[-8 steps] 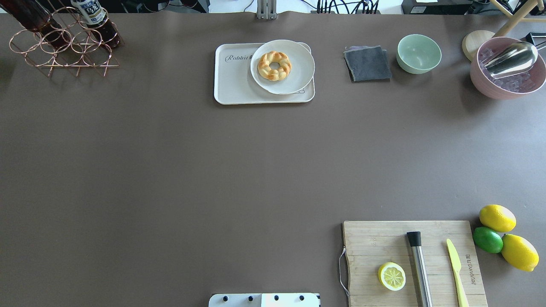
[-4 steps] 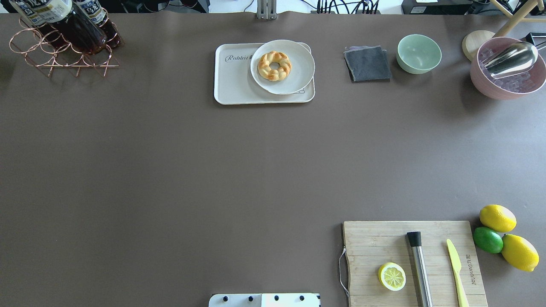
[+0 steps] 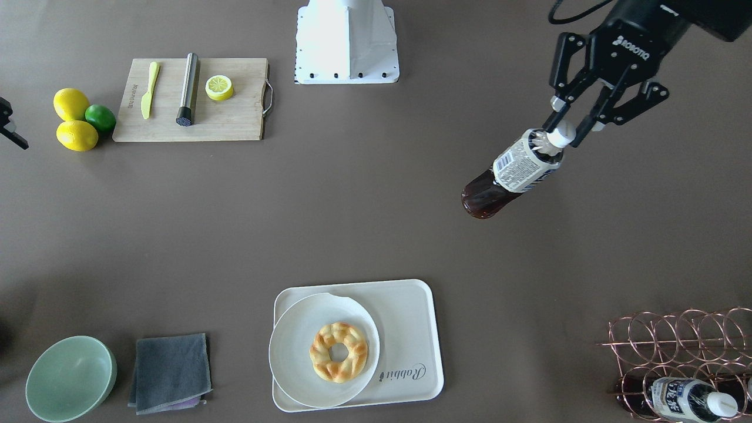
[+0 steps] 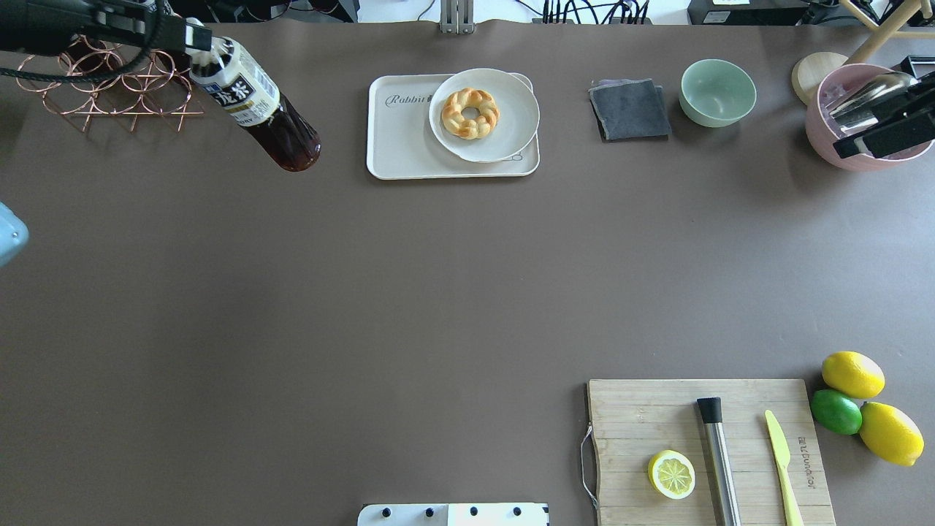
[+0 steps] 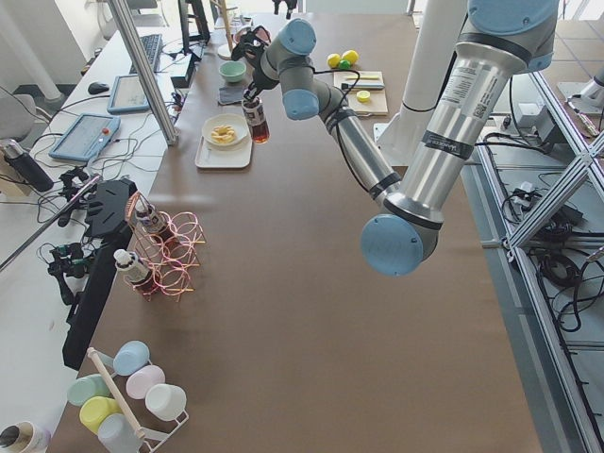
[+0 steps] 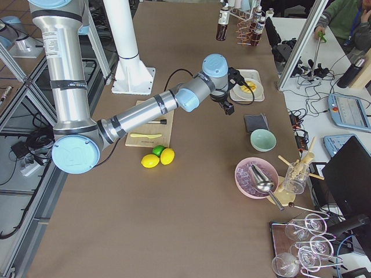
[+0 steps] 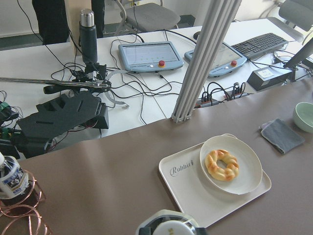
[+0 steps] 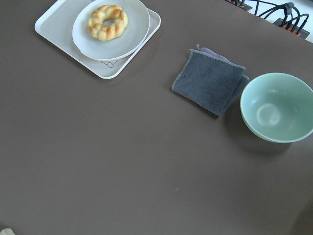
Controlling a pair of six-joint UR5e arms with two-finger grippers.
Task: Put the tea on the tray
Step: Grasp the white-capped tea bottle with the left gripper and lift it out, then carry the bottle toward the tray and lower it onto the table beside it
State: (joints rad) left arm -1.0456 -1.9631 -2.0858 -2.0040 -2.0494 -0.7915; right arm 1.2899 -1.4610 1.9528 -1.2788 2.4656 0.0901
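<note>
My left gripper is shut on the white cap of the tea bottle and holds it tilted in the air, above the table. In the overhead view the gripper and bottle are left of the cream tray, apart from it. The bottle's cap shows at the bottom of the left wrist view, with the tray beyond. A second tea bottle lies in the copper rack. My right gripper shows only partly at the right edge, and it is open.
A round white plate with a braided doughnut covers the tray's right part. A grey cloth, green bowl and pink bowl with scoop stand to the right. A cutting board and citrus fruits are near the front right.
The tea bottle has left the rack area and moved right, toward the tray, with the left arm now in view. The right gripper has come in at the right edge.
</note>
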